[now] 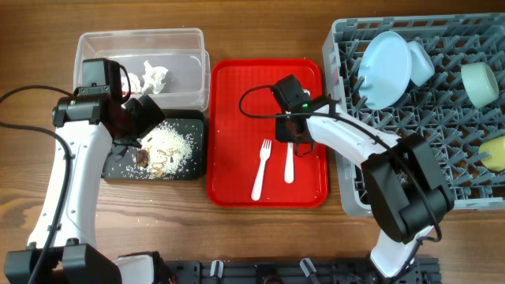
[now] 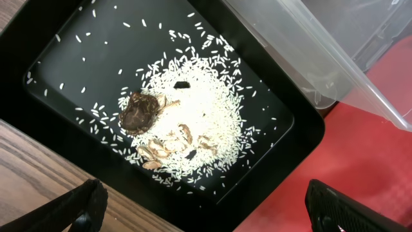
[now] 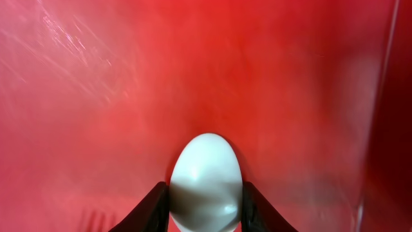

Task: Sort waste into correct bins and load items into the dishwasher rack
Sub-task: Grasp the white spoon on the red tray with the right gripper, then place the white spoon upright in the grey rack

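My right gripper [image 1: 293,138] [image 3: 206,207] is down on the flat red serving tray [image 1: 237,95], its fingers shut against both sides of the white spoon's bowl [image 3: 206,180]. The spoon [image 1: 289,166] lies beside the white fork [image 1: 261,170]. My left gripper [image 1: 142,118] [image 2: 209,203] is open and empty, above the near edge of the black tray [image 1: 118,170] [image 2: 84,58]. The tray holds the rice-and-brown food leftovers [image 1: 162,150] [image 2: 180,116]. White tissue [image 1: 154,76] lies in the clear tub [image 1: 181,39] [image 2: 335,51]. The red wrapper is out of view.
The grey dishwasher rack [image 1: 426,118] at the right holds the pale blue plate [image 1: 387,67], the pale blue bowl [image 1: 420,63], the mint-green bowl [image 1: 479,81] and the yellow cup [image 1: 495,152]. The red tray lies between the black tray and the rack.
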`<action>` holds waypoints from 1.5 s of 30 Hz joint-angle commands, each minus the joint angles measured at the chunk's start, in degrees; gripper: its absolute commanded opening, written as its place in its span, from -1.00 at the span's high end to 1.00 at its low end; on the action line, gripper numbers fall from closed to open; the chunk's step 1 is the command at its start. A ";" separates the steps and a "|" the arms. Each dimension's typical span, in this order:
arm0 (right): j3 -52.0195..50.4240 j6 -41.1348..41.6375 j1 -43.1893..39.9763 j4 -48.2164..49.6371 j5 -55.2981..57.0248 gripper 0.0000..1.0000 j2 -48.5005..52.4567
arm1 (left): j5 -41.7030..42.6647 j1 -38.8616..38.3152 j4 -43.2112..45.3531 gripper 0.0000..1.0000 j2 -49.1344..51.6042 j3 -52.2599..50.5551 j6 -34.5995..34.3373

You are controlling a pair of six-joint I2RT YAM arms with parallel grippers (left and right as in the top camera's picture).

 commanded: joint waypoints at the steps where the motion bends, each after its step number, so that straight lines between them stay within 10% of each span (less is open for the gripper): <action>1: 1.92 -6.21 -0.20 -4.00 -2.89 0.52 -5.42 | 0.48 0.26 0.17 -1.00 -0.72 -0.13 -0.55; 10: 8.92 -23.91 -17.16 -16.92 -2.89 0.63 -24.76 | 0.48 0.26 0.17 -1.00 -0.72 -0.13 -0.55; 19: 8.28 -35.45 -27.82 -19.15 -9.79 0.60 -17.81 | 0.50 0.26 0.22 -1.00 -0.74 -0.13 -0.55; 26: 10.88 -30.40 -27.82 -20.02 -11.15 -0.25 -18.27 | 0.48 0.26 0.15 -1.00 -0.72 -0.13 -0.52; 33: 11.74 -21.90 -17.11 -18.43 -23.21 -0.34 -23.80 | 0.48 0.26 0.17 -1.00 -0.72 -0.13 -0.55; 45: 10.91 5.70 9.16 -20.02 -13.77 -0.34 2.49 | 0.48 0.26 0.17 -1.00 -0.72 -0.13 -0.52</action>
